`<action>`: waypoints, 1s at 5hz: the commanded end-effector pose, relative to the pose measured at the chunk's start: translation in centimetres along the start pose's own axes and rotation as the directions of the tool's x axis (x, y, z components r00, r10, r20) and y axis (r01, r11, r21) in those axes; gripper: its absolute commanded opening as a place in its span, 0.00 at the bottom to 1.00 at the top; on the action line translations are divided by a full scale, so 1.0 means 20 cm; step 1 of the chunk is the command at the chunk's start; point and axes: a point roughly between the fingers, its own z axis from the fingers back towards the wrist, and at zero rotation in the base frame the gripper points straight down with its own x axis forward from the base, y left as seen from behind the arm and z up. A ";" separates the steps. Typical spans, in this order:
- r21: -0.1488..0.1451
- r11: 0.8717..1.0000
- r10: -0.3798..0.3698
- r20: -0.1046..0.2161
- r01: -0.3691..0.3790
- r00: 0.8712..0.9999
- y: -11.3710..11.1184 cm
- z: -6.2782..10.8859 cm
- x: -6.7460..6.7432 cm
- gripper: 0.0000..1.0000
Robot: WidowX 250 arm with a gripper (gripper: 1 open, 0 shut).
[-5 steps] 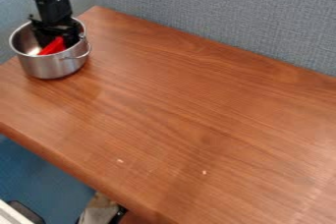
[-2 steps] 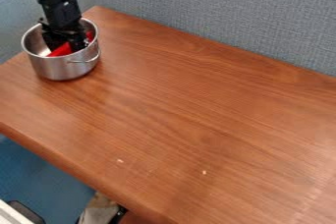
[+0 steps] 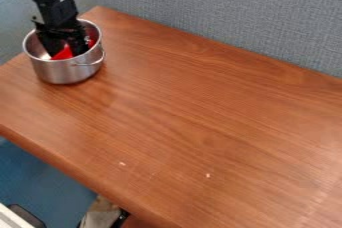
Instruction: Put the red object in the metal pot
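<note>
Wooden table (image 3: 201,112), grey-blue wall behind; task looks all but done.
At far left we note the red object (image 3: 63,45) lying inside the metal pot (image 3: 64,56); the gripper (image 3: 59,34) sits down inside the pot, still holding the object between its jaws. Only release and withdrawal seem left.

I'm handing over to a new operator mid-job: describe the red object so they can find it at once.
Look to the far left corner of the wooden table, where a small shiny metal pot stands under the black gripper. The red object lies inside that pot, partly hidden by the gripper. It is the only bright red thing in view.
</note>
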 end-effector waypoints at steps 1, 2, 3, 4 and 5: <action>0.051 0.999 -0.013 0.099 0.008 0.995 0.01 0.15 -0.05 1.00; 0.046 0.997 -0.070 0.114 0.065 0.991 -0.04 0.10 -0.09 1.00; 0.041 0.991 -0.130 0.130 0.126 0.983 -0.11 0.07 -0.13 1.00; 0.035 0.983 -0.185 0.148 0.182 0.971 -0.16 0.02 -0.16 1.00; 0.028 0.954 -0.300 0.139 0.299 0.944 -0.09 -0.05 -0.18 0.00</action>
